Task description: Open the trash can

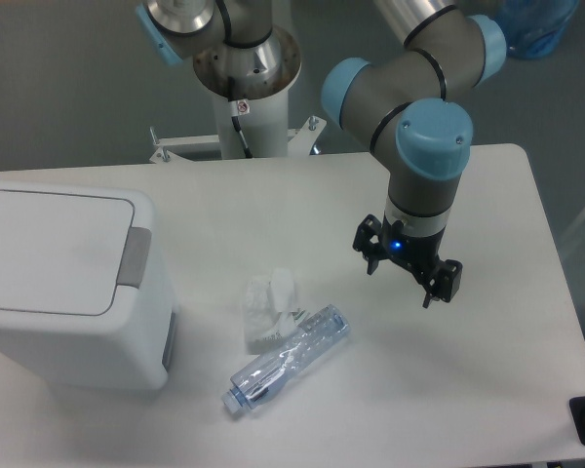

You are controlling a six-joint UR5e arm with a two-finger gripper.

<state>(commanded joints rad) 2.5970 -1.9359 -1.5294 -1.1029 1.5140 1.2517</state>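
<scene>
At your far left the trash can (63, 283) sat on the table (487, 390), lid shut, grey button facing right, long axis running left to right. Beside it lay crumpled paper (270, 307) and a plastic bottle (288, 359). Your tool (407, 269) hung wide, empty, well apart.
</scene>
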